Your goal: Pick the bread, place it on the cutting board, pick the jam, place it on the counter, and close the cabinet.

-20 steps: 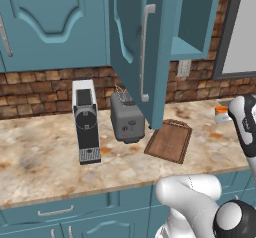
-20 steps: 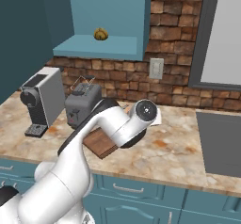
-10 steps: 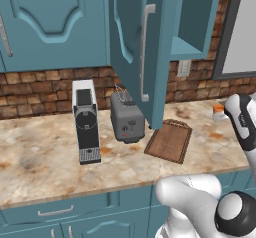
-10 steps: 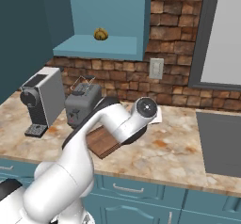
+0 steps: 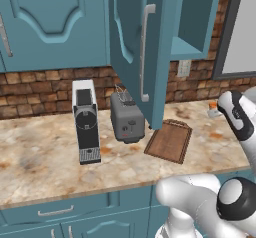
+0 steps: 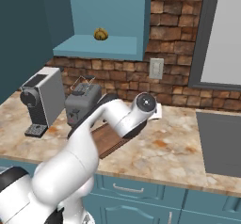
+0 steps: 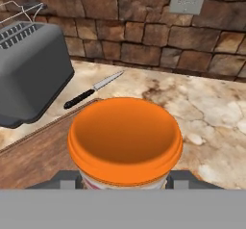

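In the hand view the jam (image 7: 125, 136), an orange-lidded jar, sits between the fingers of my gripper (image 7: 125, 179), which is shut on it. It hangs just past the right end of the cutting board (image 7: 33, 156), over the counter (image 7: 216, 112). From the left base view the jam (image 5: 213, 105) peeks out behind my forearm, right of the cutting board (image 5: 170, 141). The bread (image 6: 100, 34) lies on the shelf of the cabinet (image 6: 94, 46). The cabinet door (image 5: 135, 47) stands open.
A grey toaster (image 5: 127, 117) and a coffee machine (image 5: 86, 122) stand left of the board. A knife (image 7: 91, 93) lies by the brick wall behind the board. A dark panel (image 6: 219, 143) is set into the counter (image 6: 174, 148) at the right.
My forearm with the jam has drifted slightly left and toward the wall. The grip on the jam is unchanged.
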